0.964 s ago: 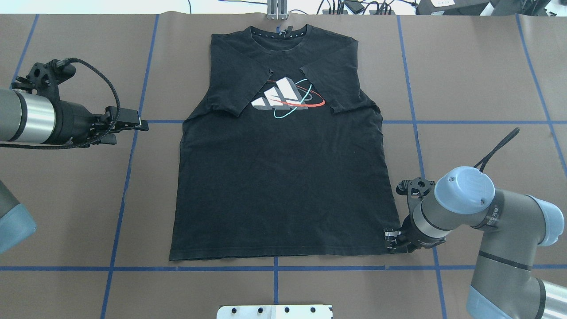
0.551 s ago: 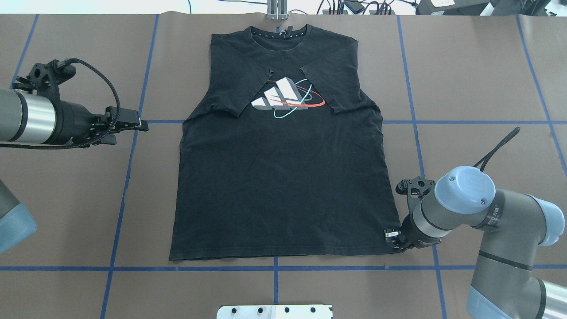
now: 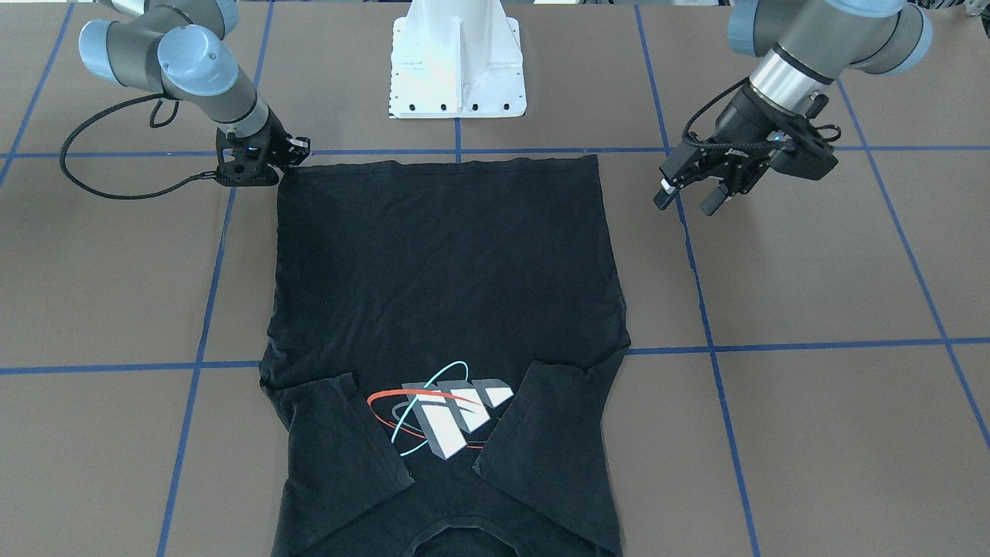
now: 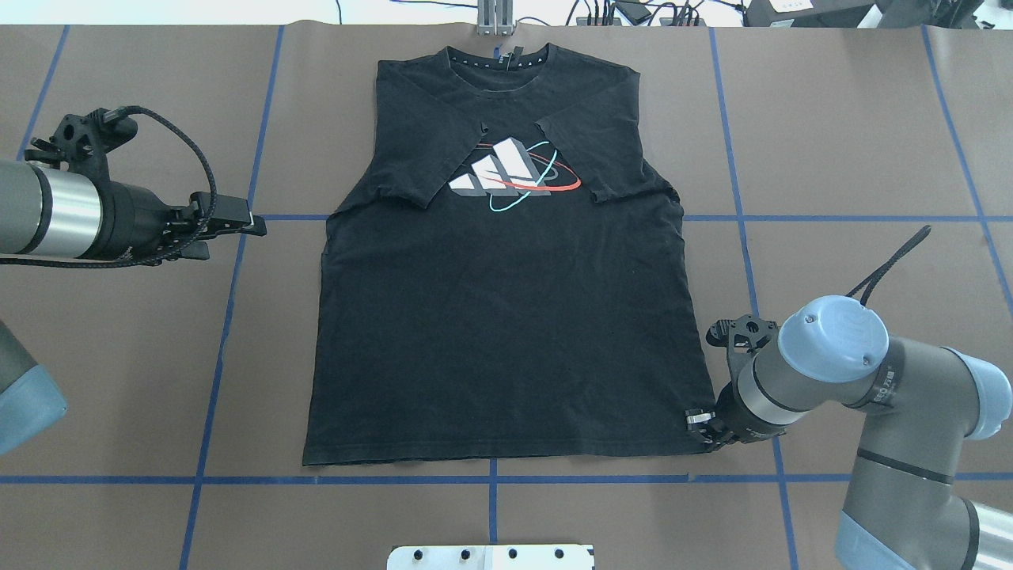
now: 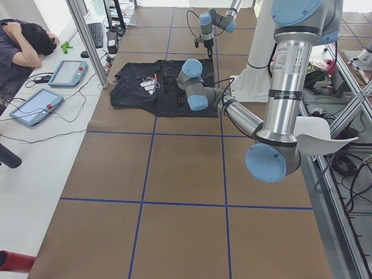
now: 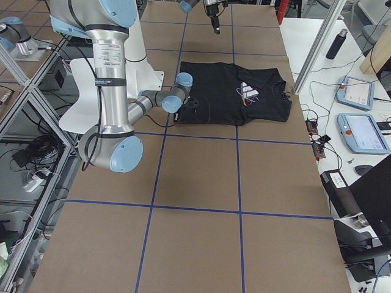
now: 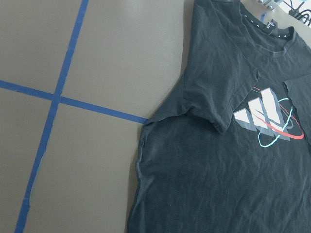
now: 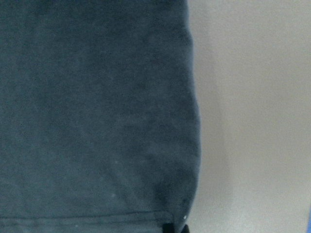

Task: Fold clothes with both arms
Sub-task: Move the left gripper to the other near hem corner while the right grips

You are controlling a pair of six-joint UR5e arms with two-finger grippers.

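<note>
One near hem corner of the black short-sleeved cotton T-shirt point(image 4: 506, 332) has the small black right gripper point(image 4: 699, 427) down at it; its jaws are clenched on the cloth. Farther out, the left gripper point(image 3: 684, 206) hovers apart from the shirt's side, jaws spread and empty, while the shirt lies flat on the brown blue-taped table point(image 4: 855, 142), collar farthest.

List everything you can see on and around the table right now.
T-shirt: one, black with logo, flat mid-table, sleeves folded in.
table: one, brown, blue tape grid.
pedestal: one, white, at the robot's side of the table.
tablets: two, light blue-grey, on the side bench.
person: one, dark top, at that bench.
left gripper: one, black, open, apart from the shirt.
right gripper: one, black, at the hem corner; closed on the cloth.
</note>
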